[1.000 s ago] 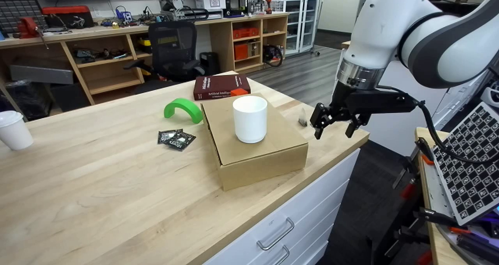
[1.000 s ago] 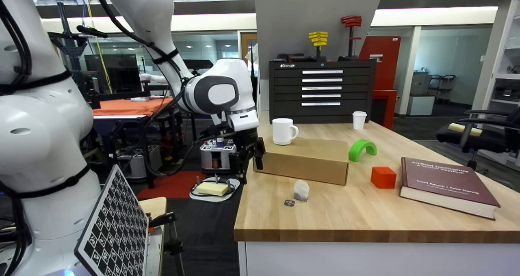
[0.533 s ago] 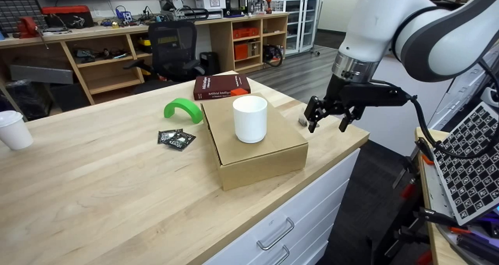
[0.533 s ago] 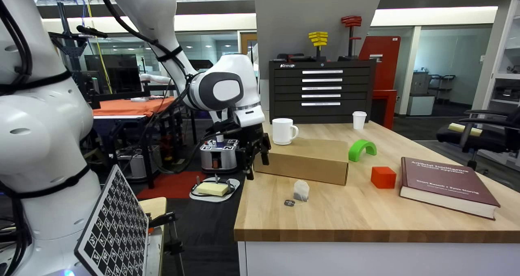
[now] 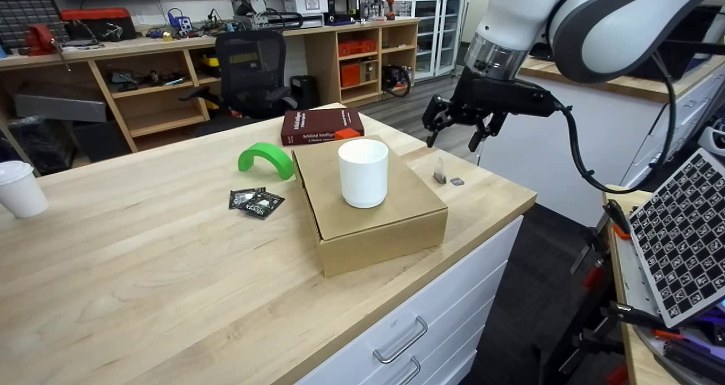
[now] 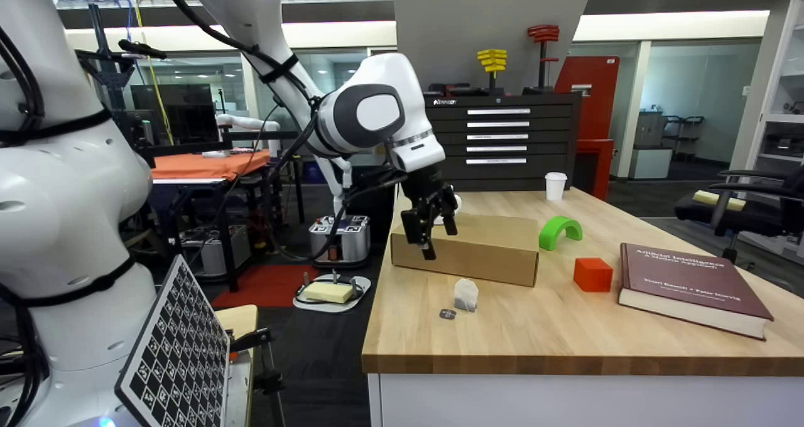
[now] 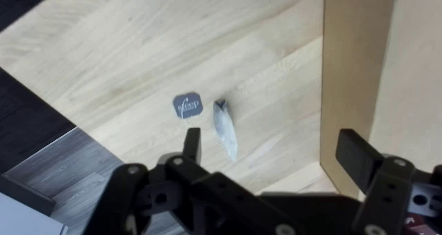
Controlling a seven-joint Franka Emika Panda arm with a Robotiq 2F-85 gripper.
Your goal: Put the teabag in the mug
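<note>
Near the long side of a brown cardboard box [image 5: 391, 252], on the pale wooden tabletop [image 5: 170, 272], a small off-white pouch-shaped teabag [image 7: 226, 131] stands more or less upright, its dark grey eight-sided tag [image 7: 188, 105] lying flat just beside it. The black two-fingered gripper [image 5: 453, 142] hangs in the air above that area, its fingers [image 7: 355, 152] spread wide — in the wrist view the teabag shows between them, yet both exterior views put it lower down, apart from them. On top of the box sits a plain white cylindrical mug [image 5: 363, 175], upright; in an exterior view the gripper hides most of it. Close to the box stands a bright green arch-shaped block [image 5: 264, 149], with two flat black packets [image 5: 261, 205] near it — one overlapping the other. An orange-red cube [image 6: 592, 275] rests just beside a thick dark red hardcover book [image 6: 691, 282], and a white tapered cup [image 5: 22, 192] stands well apart from the box.
</note>
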